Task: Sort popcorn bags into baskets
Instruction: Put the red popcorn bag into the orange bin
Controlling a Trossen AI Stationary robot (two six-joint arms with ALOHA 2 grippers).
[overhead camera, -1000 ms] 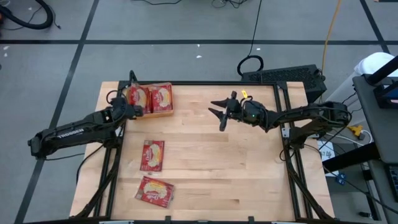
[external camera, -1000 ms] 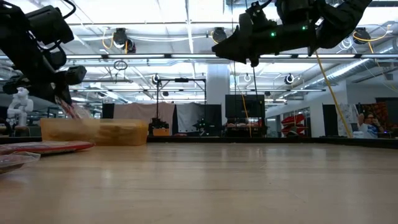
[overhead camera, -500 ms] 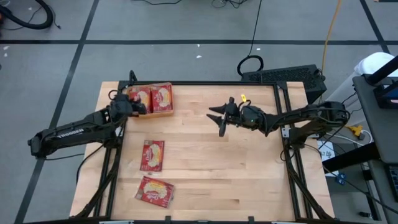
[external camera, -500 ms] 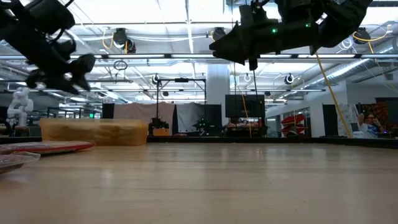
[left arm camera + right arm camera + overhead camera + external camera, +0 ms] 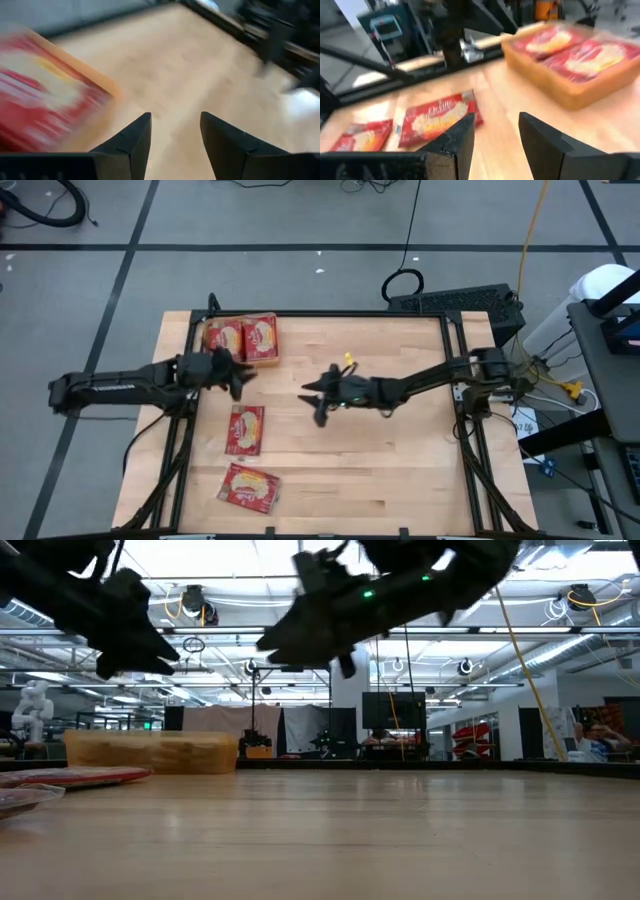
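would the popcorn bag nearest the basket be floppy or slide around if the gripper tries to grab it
The popcorn bag lies flat and thin on the table, so it probably bends when lifted by one edge. Its glossy wrapper on smooth wood suggests it may slide if pushed. It looks light.

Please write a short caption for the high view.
Two popcorn bags wait outside the orange basket on the left side of the table.

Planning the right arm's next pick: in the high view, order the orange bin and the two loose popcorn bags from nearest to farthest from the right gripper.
From the right gripper:
1. Middle popcorn bag, table centre-left.
2. Orange bin, far-left corner.
3. Front popcorn bag, near edge.
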